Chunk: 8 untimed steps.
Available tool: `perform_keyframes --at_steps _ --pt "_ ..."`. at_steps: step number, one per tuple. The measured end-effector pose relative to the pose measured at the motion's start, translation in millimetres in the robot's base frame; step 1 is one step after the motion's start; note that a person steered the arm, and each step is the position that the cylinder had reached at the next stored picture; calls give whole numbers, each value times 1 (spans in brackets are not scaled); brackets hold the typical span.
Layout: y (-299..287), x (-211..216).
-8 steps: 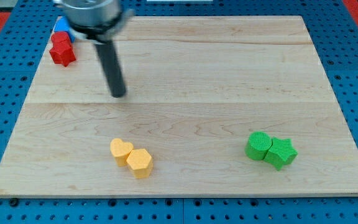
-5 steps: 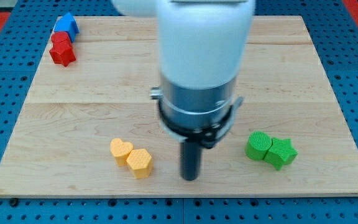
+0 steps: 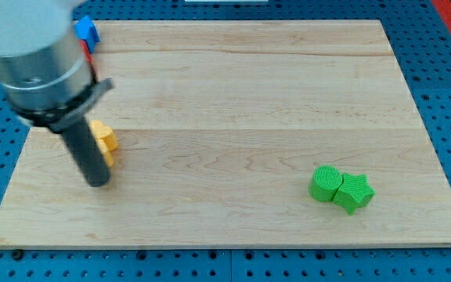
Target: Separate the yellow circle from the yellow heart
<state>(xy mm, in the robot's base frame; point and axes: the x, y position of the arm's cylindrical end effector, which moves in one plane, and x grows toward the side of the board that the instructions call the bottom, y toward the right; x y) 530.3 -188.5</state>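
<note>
Yellow blocks (image 3: 104,143) having shifted toward ten o'clock, my tip (image 3: 98,180), a jawless tool, is standing at their seven o'clock; parting push is still pending.

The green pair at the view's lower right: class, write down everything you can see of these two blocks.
The green circle and the green star are two small, bright green blocks with a ribbed, plastic-like look. They lie flat on the pale wooden board, pressed side by side, the circle on the view's left. Nothing else touches them; my tip is far off near the view's left edge.
</note>
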Motion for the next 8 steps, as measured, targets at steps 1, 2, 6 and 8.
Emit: perform_keyframes --at_steps 1,2,6,8 --pt "-18 -31" --pt "-28 -70" --pt "-20 -102" --pt "-53 -143"
